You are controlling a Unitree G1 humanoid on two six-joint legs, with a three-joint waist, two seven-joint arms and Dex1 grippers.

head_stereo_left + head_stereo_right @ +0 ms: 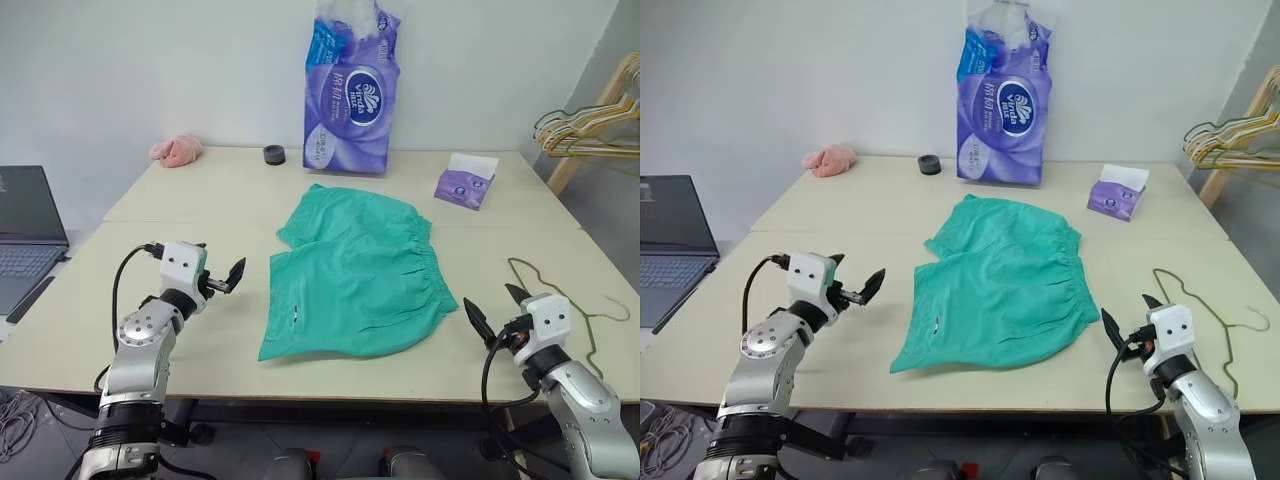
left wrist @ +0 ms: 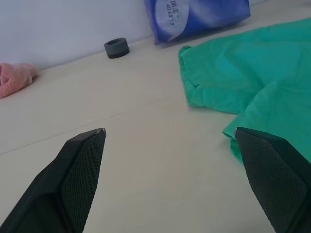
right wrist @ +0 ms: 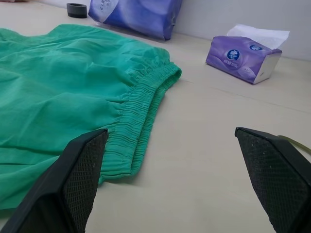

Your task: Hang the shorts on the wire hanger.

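The teal-green shorts (image 1: pixel 356 270) lie flat in the middle of the table, their gathered waistband (image 3: pixel 141 121) toward the right side. The thin olive wire hanger (image 1: pixel 572 305) lies flat on the table to the right of them. My left gripper (image 1: pixel 222 277) hovers open over bare table just left of the shorts' legs (image 2: pixel 228 77), holding nothing. My right gripper (image 1: pixel 492 308) stands open near the front edge, between the waistband and the hanger, also with nothing in it.
At the back of the table (image 1: pixel 200 190) stand a tall purple tissue pack (image 1: pixel 350 95), a small tissue box (image 1: pixel 465 184), a black ring (image 1: pixel 274 154) and a pink cloth lump (image 1: pixel 177 150). A laptop (image 1: pixel 28 235) sits at far left. A wooden rail with hangers (image 1: pixel 590 125) is at far right.
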